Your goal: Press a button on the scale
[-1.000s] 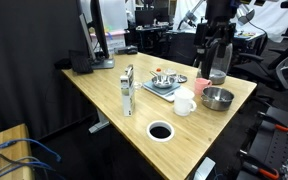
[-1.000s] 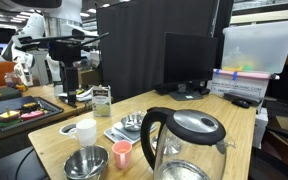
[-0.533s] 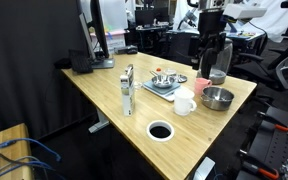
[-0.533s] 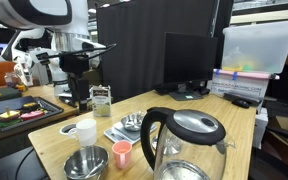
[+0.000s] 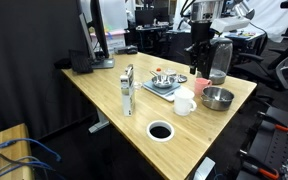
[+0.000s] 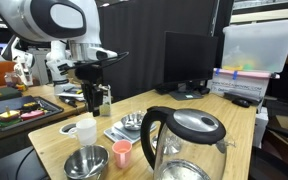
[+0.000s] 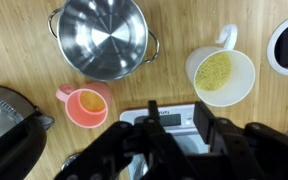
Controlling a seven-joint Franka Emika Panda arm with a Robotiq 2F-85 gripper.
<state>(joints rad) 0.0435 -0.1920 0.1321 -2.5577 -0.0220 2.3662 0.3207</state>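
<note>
The scale [image 7: 132,118] is a flat silver-grey slab whose front edge and dark display strip show at the bottom of the wrist view. My gripper [image 7: 176,107] hangs right above that display. Its two black fingers [image 7: 152,112] stand a little apart with nothing between them. In both exterior views the arm reaches down from above the table with the gripper [image 5: 196,72] [image 6: 93,106] close over the cluster of dishes. There the scale [image 5: 164,88] [image 6: 117,133] lies low on the wood with a small steel dish on it. Neither fingertip touches the scale.
Around the scale stand a large steel bowl [image 7: 104,38], a white mug [image 7: 222,72] with yellowish contents, a pink cup [image 7: 84,104] and a kettle [image 6: 184,140]. A round cable hole [image 5: 160,131] is in the tabletop. A tall narrow box [image 5: 128,90] stands upright near the middle.
The arm has moved a little way over the table and come down towards the scale. The fingers have drawn closer together.
</note>
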